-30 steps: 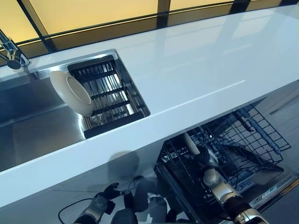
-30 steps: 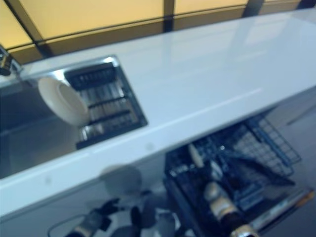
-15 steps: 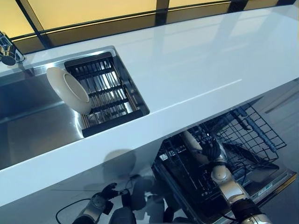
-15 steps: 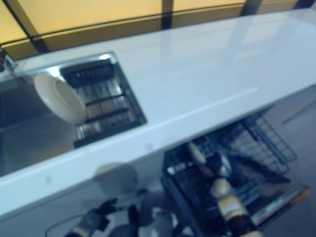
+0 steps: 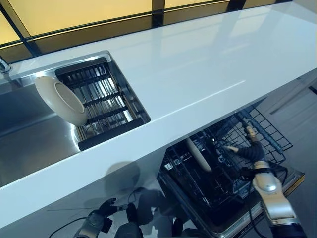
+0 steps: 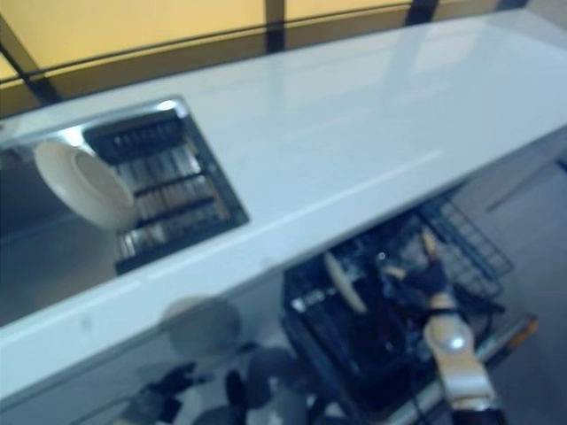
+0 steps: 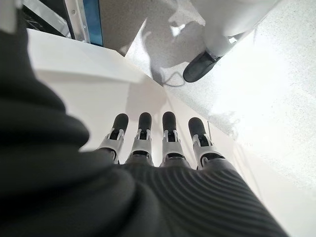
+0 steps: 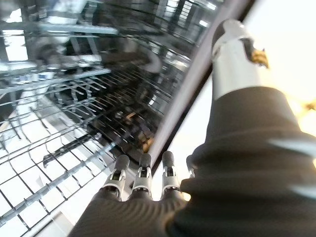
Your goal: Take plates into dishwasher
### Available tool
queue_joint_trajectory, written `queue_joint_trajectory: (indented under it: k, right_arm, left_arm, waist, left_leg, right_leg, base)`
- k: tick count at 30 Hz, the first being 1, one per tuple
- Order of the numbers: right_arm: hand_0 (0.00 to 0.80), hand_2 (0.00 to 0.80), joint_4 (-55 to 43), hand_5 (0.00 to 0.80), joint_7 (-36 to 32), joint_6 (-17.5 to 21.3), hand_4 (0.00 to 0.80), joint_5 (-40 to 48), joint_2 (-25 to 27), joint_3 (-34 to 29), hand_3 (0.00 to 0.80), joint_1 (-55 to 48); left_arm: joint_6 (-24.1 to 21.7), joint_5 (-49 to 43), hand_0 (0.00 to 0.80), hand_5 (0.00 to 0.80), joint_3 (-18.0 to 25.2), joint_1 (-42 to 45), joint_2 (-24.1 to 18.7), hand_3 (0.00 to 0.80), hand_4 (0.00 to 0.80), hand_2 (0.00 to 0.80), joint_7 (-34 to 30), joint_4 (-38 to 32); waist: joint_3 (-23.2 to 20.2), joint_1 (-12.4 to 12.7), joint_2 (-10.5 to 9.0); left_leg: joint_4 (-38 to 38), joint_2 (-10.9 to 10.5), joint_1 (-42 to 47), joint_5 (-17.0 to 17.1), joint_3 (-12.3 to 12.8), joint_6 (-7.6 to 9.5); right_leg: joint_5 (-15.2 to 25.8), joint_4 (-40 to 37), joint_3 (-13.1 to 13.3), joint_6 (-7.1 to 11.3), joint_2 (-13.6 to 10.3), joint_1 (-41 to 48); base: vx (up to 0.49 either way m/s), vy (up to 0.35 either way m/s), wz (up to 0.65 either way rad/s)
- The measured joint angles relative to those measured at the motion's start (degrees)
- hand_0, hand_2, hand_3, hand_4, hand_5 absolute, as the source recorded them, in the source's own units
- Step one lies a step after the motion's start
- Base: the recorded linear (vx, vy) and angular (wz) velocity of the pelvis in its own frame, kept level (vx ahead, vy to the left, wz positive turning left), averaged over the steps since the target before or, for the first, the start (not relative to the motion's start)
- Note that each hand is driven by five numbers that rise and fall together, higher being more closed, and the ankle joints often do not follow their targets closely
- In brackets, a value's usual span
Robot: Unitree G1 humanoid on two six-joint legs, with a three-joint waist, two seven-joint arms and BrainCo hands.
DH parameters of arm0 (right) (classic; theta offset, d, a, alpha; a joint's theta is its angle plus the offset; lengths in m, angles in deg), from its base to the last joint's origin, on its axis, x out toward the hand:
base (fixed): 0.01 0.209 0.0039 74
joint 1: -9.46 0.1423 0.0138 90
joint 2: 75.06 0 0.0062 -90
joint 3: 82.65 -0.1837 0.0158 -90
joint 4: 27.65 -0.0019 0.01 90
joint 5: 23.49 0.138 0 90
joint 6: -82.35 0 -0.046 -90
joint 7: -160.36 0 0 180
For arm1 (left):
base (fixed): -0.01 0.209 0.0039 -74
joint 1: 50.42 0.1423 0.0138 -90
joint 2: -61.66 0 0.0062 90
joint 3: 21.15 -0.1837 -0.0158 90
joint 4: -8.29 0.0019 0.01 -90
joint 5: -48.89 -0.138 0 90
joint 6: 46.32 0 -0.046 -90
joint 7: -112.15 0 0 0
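One plate (image 5: 198, 154) stands in the dishwasher rack (image 5: 257, 130); another plate (image 5: 60, 100) waits in the sink (image 5: 29, 144), far left. The right hand (image 5: 249, 150), fingers relaxed and empty, hangs over the rack; the left hand (image 7: 163, 140) is low, fingers straight

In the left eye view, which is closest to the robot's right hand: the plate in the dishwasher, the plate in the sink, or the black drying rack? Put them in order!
From the right hand, nearest first:
1. Plate in the dishwasher rack, just to its left, below the counter.
2. Black drying rack, up on the counter, set into the sink's right end.
3. Plate in the sink, leaning on the rack's far left side.
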Motion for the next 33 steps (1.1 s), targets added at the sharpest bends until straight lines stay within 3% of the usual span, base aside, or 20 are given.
queue_joint_trajectory:
  k: [4, 9, 13, 15, 18, 23, 25, 27, 28, 30, 32, 33]
  right_arm:
    - [0.0, 0.0, -3.5, 0.0, -0.85, 1.25, 0.0, 6.8, 2.53, -3.75, 0.0, 0.25]
    - [0.0, 0.0, -8.49, 0.0, 0.87, 4.17, 0.0, 3.92, 8.13, -8.28, 0.0, 1.98]
    - [0.0, 0.0, -10.77, 0.0, 3.95, 8.15, 0.0, -6.48, 21.1, -9.78, 0.0, 10.61]
    - [0.0, 0.0, -11.46, 0.0, 3.72, 8.36, 0.0, -7.5, 28.29, -9.7, 0.0, 16.55]
    - [0.0, 0.0, -11.22, 0.0, 2.14, 8.59, 0.0, -5.97, 34.09, -8.77, 0.0, 24.46]
    - [0.0, 0.0, -10.35, 0.0, -0.98, 10.55, 0.0, -6.01, 38.03, -2.41, 0.0, 33.39]
    - [0.0, 0.0, -9.67, 0.0, -2.14, 11.33, 0.0, -7.14, 38.95, -0.14, 0.0, 35.16]
    - [0.0, 0.0, -7.35, 0.0, -3.49, 11.81, 0.0, -8.91, 39.14, 2.67, 0.0, 38.59]
    - [0.0, 0.0, -5.97, 0.0, -3.94, 11.81, 0.0, -9.64, 40.0, 4.99, 0.0, 39.93]
    - [0.0, 0.0, -4.15, 0.0, -5.66, 11.88, 0.0, -11.01, 40.79, 10.27, 0.0, 40.66]
    - [0.0, 0.0, -3.92, 0.0, -8.13, 11.87, 0.0, -12.15, 40.83, 14.99, 0.0, 42.74]
    - [0.0, 0.0, -3.71, 0.0, -9.3, 11.84, 0.0, -12.18, 40.84, 17.33, 0.0, 45.06]
  left_arm:
    - [-0.02, 0.03, 0.0, 0.0, 0.02, 1.23, -1.2, 0.0, 0.0, 0.0, -0.89, -1.9]
    - [-0.02, 0.08, 0.0, 0.0, 0.04, 1.46, -1.96, 0.0, 0.0, 0.0, -1.53, -1.9]
    - [-0.03, 0.1, 0.0, 0.0, 0.01, 1.47, -1.94, 0.0, 0.0, 0.0, -2.32, -1.75]
    - [-0.05, 0.11, 0.0, 0.0, 0.0, 1.41, -1.93, 0.0, 0.0, 0.0, -2.47, -1.62]
    - [-0.22, 0.13, 0.0, 0.0, -0.02, 1.29, -1.97, 0.0, 0.0, 0.0, -2.54, -0.47]
    - [-1.47, 0.06, 0.0, 0.0, -1.02, 0.39, -2.09, 0.0, 0.0, 0.0, -3.04, 3.64]
    - [-2.32, 0.01, 0.0, 0.0, -2.58, -0.35, -2.28, 0.0, 0.0, 0.0, -3.39, 5.29]
    - [-3.5, -0.1, 0.0, 0.0, -5.26, -2.57, -1.91, 0.0, 0.0, 0.0, -3.6, 8.75]
    - [-3.47, -0.2, 0.0, 0.0, -6.35, -3.31, -1.23, 0.0, 0.0, 0.0, -3.52, 9.8]
    - [-3.34, -0.99, 0.0, 0.0, -7.41, -2.35, -1.07, 0.0, 0.0, 0.0, -3.35, 9.45]
    - [-1.98, -0.97, 0.0, 0.0, -6.03, -2.37, -3.2, 0.0, 0.0, 0.0, -2.67, 9.39]
    - [-1.12, -0.99, 0.0, 0.0, -5.98, -2.43, -4.07, 0.0, 0.0, 0.0, -2.41, 9.44]
  waist:
    - [0.0, 0.08, 0.02]
    - [-0.03, 0.08, 0.12]
    - [-0.06, 0.07, 0.25]
    - [-0.22, 0.4, 0.51]
    - [-0.44, 0.73, 0.32]
    - [-2.55, 0.78, 1.25]
    - [-4.36, 1.91, 1.22]
    - [-4.64, 2.92, 0.58]
    - [-4.69, 2.74, 0.97]
    - [-6.17, 3.32, 3.49]
    - [-5.95, 3.31, 3.09]
    - [-5.74, 3.3, 2.83]
  left_leg:
    - [-0.01, -0.04, -0.02, -0.22, 0.17, 0.12]
    - [-0.04, -0.41, 0.07, -0.46, 0.13, 0.42]
    - [-0.24, -1.14, 0.88, -1.02, 0.03, 0.96]
    - [-0.25, -1.36, 1.34, -1.29, -0.2, 1.32]
    - [-0.22, -1.91, 1.97, -1.61, -0.66, 2.04]
    - [-0.21, -1.79, 1.79, -2.43, -3.02, 3.4]
    - [-0.07, -2.35, 1.93, -2.58, -3.85, 4.03]
    - [8.05, -5.09, -1.04, -6.79, -5.36, 7.28]
    - [11.59, -5.59, -2.58, -8.97, -6.93, 7.61]
    - [9.03, -6.03, -0.09, -8.49, -8.64, 8.93]
    - [7.19, -6.76, 1.22, -7.57, -10.67, 9.86]
    - [6.59, -6.88, 1.9, -7.16, -11.34, 9.69]
  right_leg:
    - [0.01, 0.0, 0.05, 0.03, -0.09, -0.05]
    - [0.04, 0.16, 0.0, 0.26, -0.52, 0.05]
    - [-0.33, 1.36, -0.07, 1.01, -1.43, 0.48]
    - [-0.78, 2.73, -0.21, 1.5, -2.07, 0.48]
    - [-1.24, 5.37, -0.28, 2.16, -3.02, 0.23]
    - [-1.79, 18.8, -0.08, 2.71, -4.88, -4.84]
    - [-1.56, 25.26, 0.63, 2.67, -6.25, -7.83]
    - [-0.8, 36.55, 4.19, 4.33, -9.34, -11.99]
    - [0.55, 41.2, 7.47, 4.37, -10.26, -14.25]
    - [7.34, 43.62, 9.59, 3.67, -9.65, -15.05]
    - [4.22, 45.87, 10.55, 3.69, -9.13, -17.02]
    - [1.64, 42.62, 10.38, 3.73, -8.39, -17.02]
  base:
    - [0.047, 0.04, -0.01]
    - [0.083, 0.064, 0.01]
    - [0.12, 0.089, 0.02]
    - [0.102, 0.105, 0.08]
    - [0.103, 0.15, 0.12]
    - [0.11, 0.202, 0.27]
    - [0.15, 0.291, 0.42]
    - [0.148, 0.273, 0.61]
    - [0.123, 0.09, 0.82]
    - [0.158, 0.018, 0.47]
    - [0.217, -0.152, 0.35]
    - [0.223, -0.223, 0.43]
